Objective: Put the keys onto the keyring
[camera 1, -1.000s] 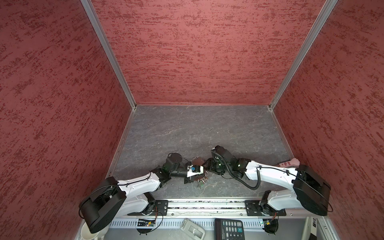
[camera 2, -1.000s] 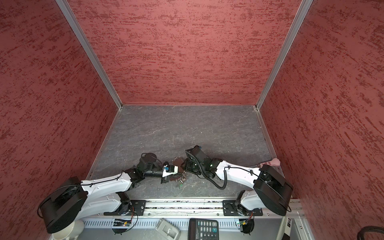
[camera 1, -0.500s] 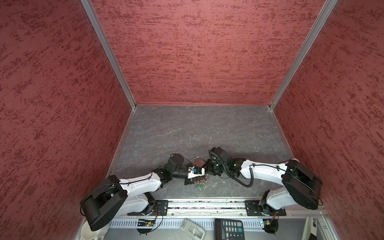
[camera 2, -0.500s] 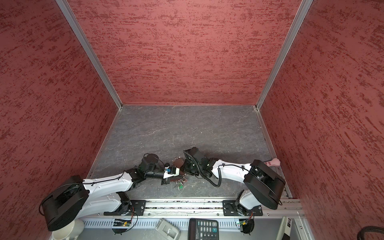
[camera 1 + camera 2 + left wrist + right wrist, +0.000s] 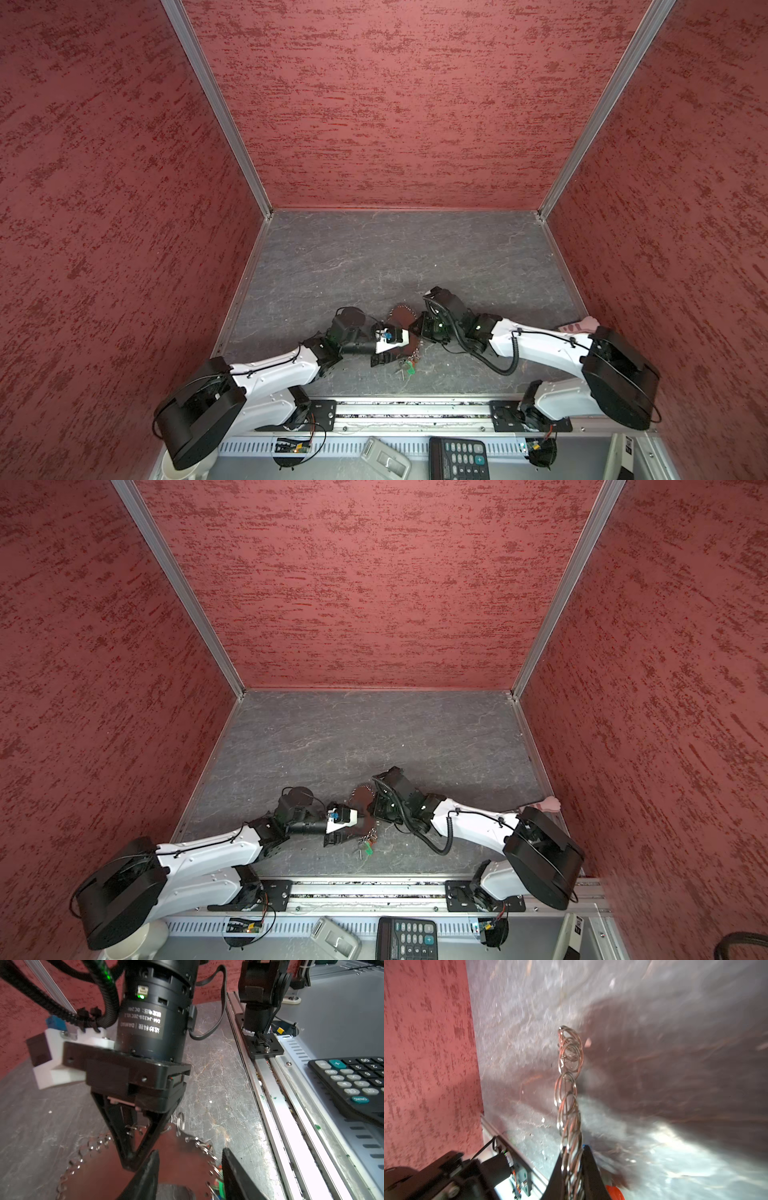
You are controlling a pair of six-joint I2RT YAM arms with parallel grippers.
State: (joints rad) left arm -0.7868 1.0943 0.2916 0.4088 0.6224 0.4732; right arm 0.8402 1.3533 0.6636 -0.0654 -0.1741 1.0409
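Observation:
The keyring [image 5: 401,316] [image 5: 360,796] is held up over the front middle of the grey floor, a dark brown strap part edged by a silver chain [image 5: 199,1142]. My right gripper [image 5: 571,1155] [image 5: 417,329] is shut on the chain [image 5: 568,1088], whose rings run up between its fingers. In the left wrist view its shut tips [image 5: 128,1159] show over the strap. My left gripper [image 5: 190,1152] [image 5: 399,351] stands open just above the strap [image 5: 178,1167], holding nothing. Green-tagged keys [image 5: 410,368] [image 5: 221,1186] and an orange tag [image 5: 614,1190] hang from the chain. The keys with the red tag are hidden.
A pink cat-paw tool [image 5: 582,324] [image 5: 548,804] lies by the right wall behind the right arm. The metal rail [image 5: 268,1105] runs along the floor's front edge, with a calculator [image 5: 457,457] [image 5: 353,1080] beyond it. Red walls close in three sides.
My left gripper has gone from shut to open over the strap. My right gripper has closed onto the chain.

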